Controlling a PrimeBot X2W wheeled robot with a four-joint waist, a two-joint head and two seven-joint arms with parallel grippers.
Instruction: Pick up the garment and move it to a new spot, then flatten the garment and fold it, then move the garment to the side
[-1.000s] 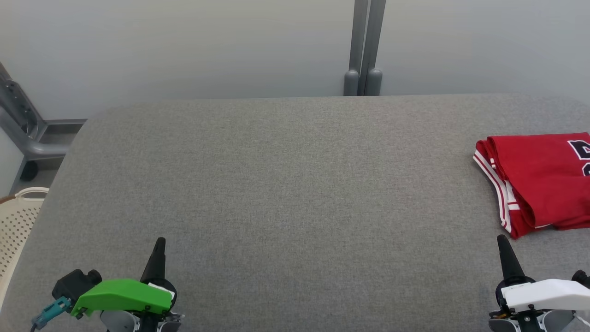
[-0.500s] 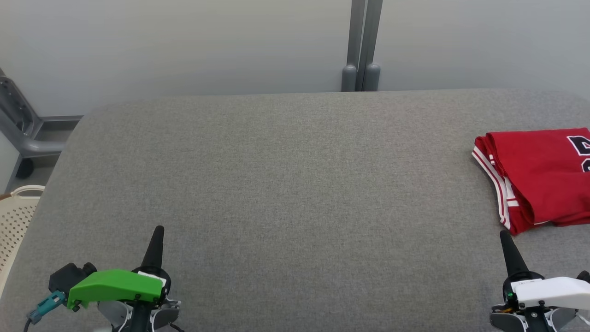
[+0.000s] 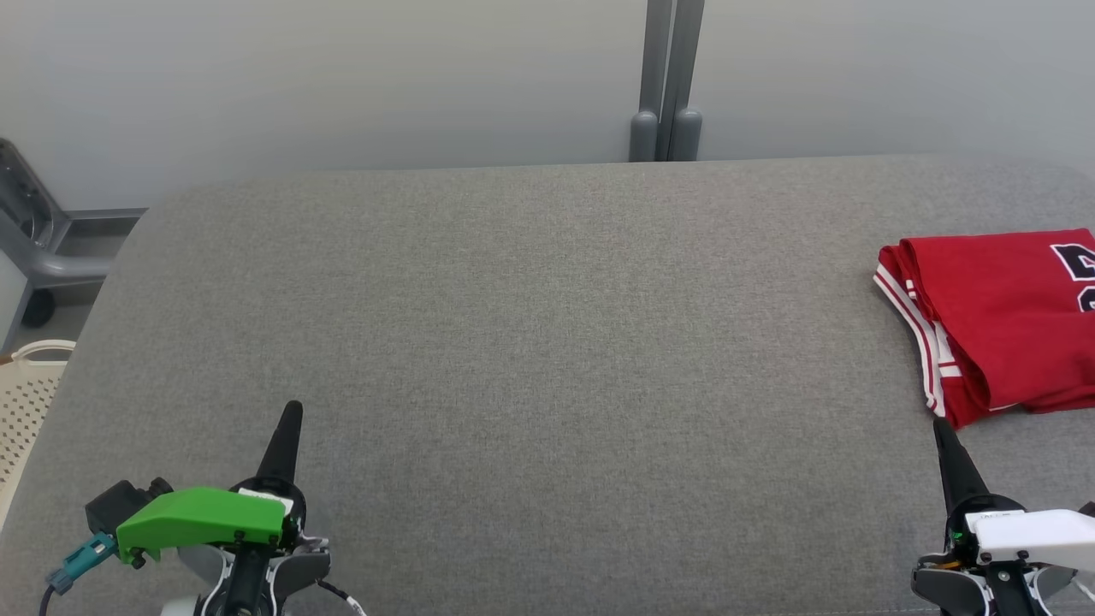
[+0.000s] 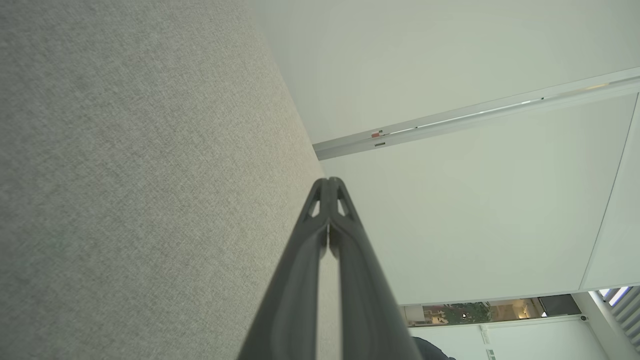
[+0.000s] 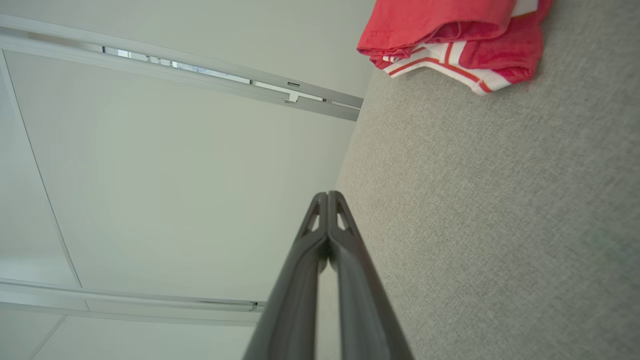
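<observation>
The folded red garment (image 3: 1001, 316) lies at the bench's (image 3: 547, 342) right side, just beyond your right tool (image 3: 940, 425). It and the left tool (image 3: 292, 408) are clenched, empty. Open the right one before you reach, then pinch the near striped corner through every layer.

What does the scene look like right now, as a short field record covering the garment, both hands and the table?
table: grey fabric top
garment: red, folded, on the table's right side, partly out of frame
left hand: shut, empty, over the near left
right hand: shut, empty, near the garment's front corner, not touching
basket: pale, perforated, beside the table's left edge
</observation>
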